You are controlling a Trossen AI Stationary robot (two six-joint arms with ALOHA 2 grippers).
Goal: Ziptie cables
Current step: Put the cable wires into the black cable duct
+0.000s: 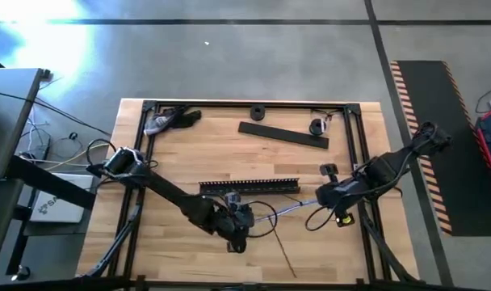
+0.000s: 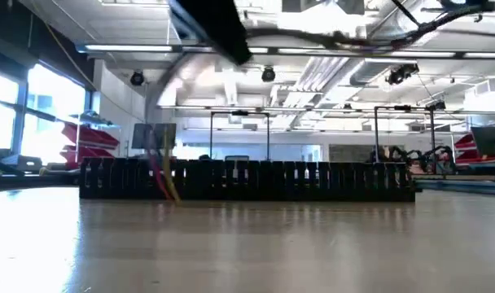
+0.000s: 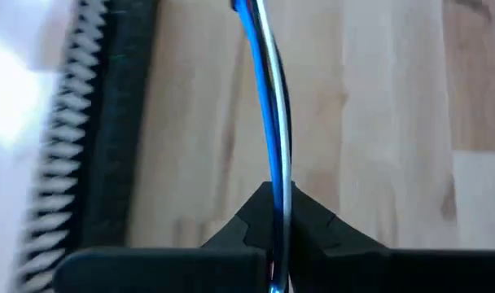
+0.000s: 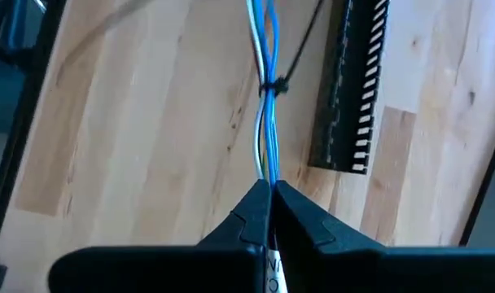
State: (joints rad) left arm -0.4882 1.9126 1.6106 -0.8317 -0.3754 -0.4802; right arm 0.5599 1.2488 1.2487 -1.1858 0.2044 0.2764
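The cables (image 1: 286, 209) are a thin bundle of blue and white wires stretched between my two grippers near the table's middle. My left gripper (image 1: 247, 218) is shut on one end (image 3: 273, 122). My right gripper (image 1: 320, 200) is shut on the other end (image 4: 265, 122). A thin black ziptie (image 4: 272, 85) is looped around the bundle a little ahead of the right fingers, and its tail (image 4: 306, 37) slants away. A long black slotted strip (image 1: 249, 186) lies on the table just beyond the cables. My left gripper pinches the cable bundle (image 3: 280, 203) between its two fingertips, and the wires run straight out ahead of the fingers. The bundle leads off toward the right gripper in a nearly straight line. My right gripper pinches the bundle's other end (image 4: 266, 175) between its two fingertips, coming from the table's right side along the wires. The wires run straight ahead to the ziptie and beyond, with no slack showing.
The slotted strip (image 2: 247, 179) spans the low view, with coloured wires (image 2: 166, 175) in front of it. A second black strip (image 1: 282, 135), a black ring (image 1: 257, 111) and small parts (image 1: 318, 126) lie toward the far edge. A thin shadow (image 1: 286, 255) lies near the front.
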